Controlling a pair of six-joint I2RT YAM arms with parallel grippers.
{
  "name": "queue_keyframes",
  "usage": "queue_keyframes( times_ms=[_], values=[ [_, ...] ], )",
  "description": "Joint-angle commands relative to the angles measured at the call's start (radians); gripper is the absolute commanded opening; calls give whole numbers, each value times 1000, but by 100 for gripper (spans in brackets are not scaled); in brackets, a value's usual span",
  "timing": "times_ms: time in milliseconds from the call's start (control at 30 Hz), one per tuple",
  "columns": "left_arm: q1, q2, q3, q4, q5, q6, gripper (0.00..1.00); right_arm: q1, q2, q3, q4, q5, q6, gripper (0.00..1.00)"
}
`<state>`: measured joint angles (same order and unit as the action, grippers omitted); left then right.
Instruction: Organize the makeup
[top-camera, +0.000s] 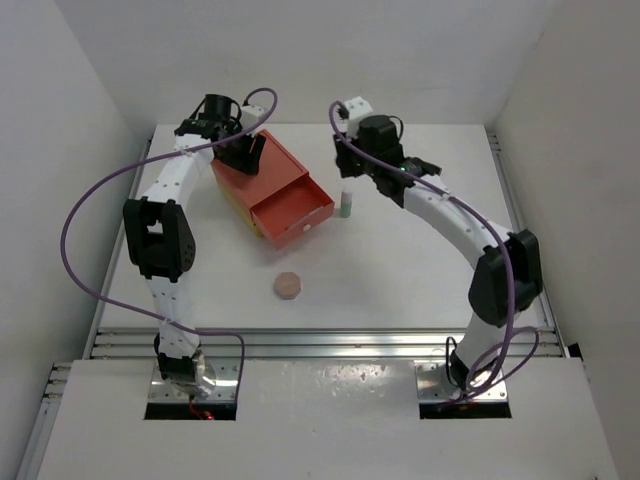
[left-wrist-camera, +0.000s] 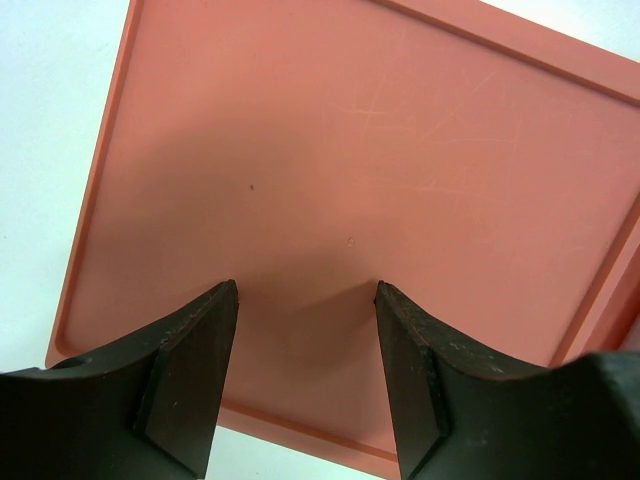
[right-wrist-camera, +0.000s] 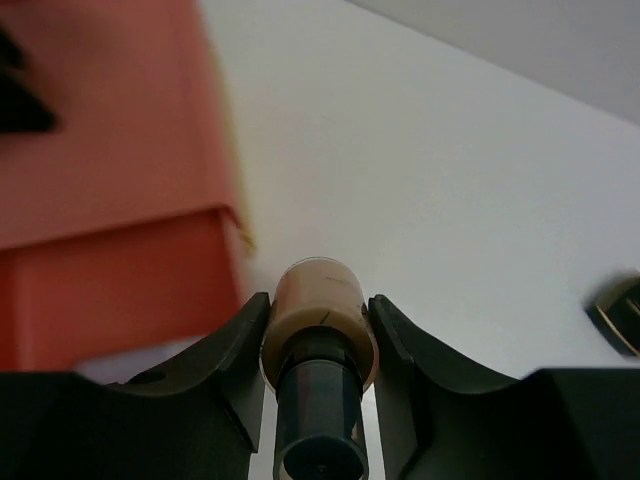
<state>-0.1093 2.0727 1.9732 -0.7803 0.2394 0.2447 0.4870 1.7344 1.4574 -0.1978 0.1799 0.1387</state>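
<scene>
Tan bottle (right-wrist-camera: 318, 335) pinched in right tool (right-wrist-camera: 318, 305).

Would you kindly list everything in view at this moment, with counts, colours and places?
table: one, white, under everything
box: one, orange with yellow side, far left, drawer pulled out
green bottle: one, green and white, right of the drawer
compact: one, peach, on the table near its middle
tan bottle: one, tan with dark cap, gripped by the right fingers
dark item: one, blackish, cut off at the right wrist view's edge
left arm, right arm: two, white and black, bases at the near edge
left fingers: two, black, open over the box top
right fingers: two, black, shut on the tan bottle
</scene>
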Motion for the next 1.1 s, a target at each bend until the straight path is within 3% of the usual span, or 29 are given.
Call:
queue_keyframes(
  times_ms=[0,67,233,367,633,900,1067],
  values=[
    [8,30,-43,-73,17,-21,63,68,83,144,40,-227,7,7],
    [8,30,-43,-63,17,-21,63,79,163,190,73,-376,83,7],
    [17,40,-34,-63,27,-30,63,102,304,314,159,-568,237,7],
    [17,40,-34,-54,28,-30,63,117,350,348,173,-625,288,7],
    [17,40,-25,-45,28,-39,63,140,367,229,256,-731,397,8],
    [17,49,-25,-36,28,-39,63,154,433,274,201,-741,385,23],
    [17,49,-25,-36,28,-39,63,150,429,258,172,-711,343,48]
  ],
)
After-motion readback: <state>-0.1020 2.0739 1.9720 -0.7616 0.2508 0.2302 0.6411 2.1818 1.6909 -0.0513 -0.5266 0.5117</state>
